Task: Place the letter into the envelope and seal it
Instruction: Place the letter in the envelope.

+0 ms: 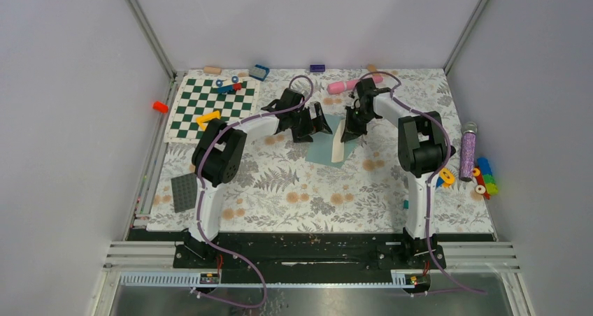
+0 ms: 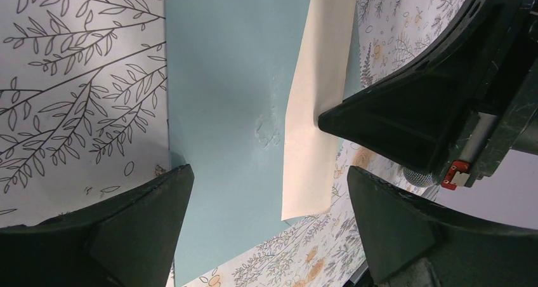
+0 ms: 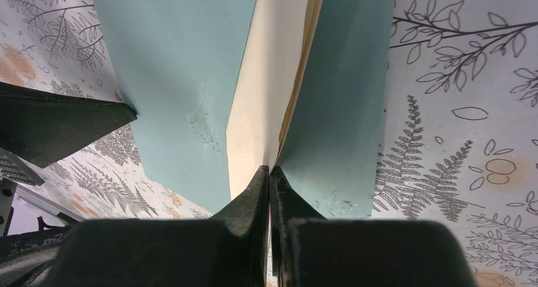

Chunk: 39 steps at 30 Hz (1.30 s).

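Paper hid most of what the right gripper (image 3: 269, 173) had between its fingers. They were pressed fully together on the right edge of the letter (image 3: 263, 77), right where the cream sheet met a teal panel of the envelope (image 3: 171, 71). Whether that teal panel was pinched along with it could not be told. The right wrist view showed teal on both sides of the cream strip. The sheet's far end and the envelope's pointed end were cut off at the top of the frame.

From above, the envelope lay flat near the middle of the table (image 1: 308, 197), with only a narrow band of the letter showing down its middle. Both arms' wrists covered its far part.

The left gripper (image 2: 269, 179) hung over the envelope's far-left area with its fingers spread wide, holding nothing. Whether their tips touched the paper was unclear.

A green-and-white chequered board (image 1: 203, 110) lay well to the left, carrying a yellow block (image 1: 208, 119) and small blue and red pieces too small to identify. A dark studded plate (image 1: 184, 191) sat beside the left arm's elbow. A pink roll (image 1: 346, 87) lay just behind the right wrist, partly covered by it. A purple glitter tube (image 1: 467, 152) and some coloured blocks (image 1: 484, 177) lay at the right edge, well apart from the envelope.
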Motion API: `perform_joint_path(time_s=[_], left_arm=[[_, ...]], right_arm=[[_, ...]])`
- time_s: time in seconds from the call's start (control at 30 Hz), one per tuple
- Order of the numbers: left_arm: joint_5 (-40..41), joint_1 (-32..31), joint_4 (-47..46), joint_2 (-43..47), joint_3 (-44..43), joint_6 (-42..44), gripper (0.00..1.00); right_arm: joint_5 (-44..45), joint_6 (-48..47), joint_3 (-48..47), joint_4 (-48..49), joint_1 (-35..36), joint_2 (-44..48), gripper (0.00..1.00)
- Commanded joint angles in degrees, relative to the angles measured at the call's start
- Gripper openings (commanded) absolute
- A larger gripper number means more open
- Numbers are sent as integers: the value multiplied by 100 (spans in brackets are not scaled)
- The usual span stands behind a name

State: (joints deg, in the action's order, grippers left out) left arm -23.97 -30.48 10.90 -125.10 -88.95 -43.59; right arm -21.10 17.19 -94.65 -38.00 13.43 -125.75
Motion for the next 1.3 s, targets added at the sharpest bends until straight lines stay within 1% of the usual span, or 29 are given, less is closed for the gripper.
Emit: perform_joint_path(time_s=[0.0,0.23,0.5,0.83,0.87,0.93,1.0,1.13,1.27], left_arm=[[361,90,580,-91,166,123,99],[368,86,609,-60,200,59,99],[523,95,701,111,384,-190,99],[525,95,703,214,504,-282,99],[541,95,703,214,505,-275,99],[574,103,703,202,497,-260,99],[601,120,712,190,488,-247,99],[611,138,727,170,460,-238,99],[619,139,724,187,475,-229,99]], right_arm=[[69,53,-138,-67,129,-60,0],[238,238,70,73,137,93,0],[152,653,390,420,98,243,0],[88,798,494,572,58,275,0],[67,743,463,539,55,283,2],[50,596,397,418,52,324,16],[8,446,361,330,33,375,24],[-32,315,422,256,-13,464,30],[-81,217,470,191,-52,479,33]])
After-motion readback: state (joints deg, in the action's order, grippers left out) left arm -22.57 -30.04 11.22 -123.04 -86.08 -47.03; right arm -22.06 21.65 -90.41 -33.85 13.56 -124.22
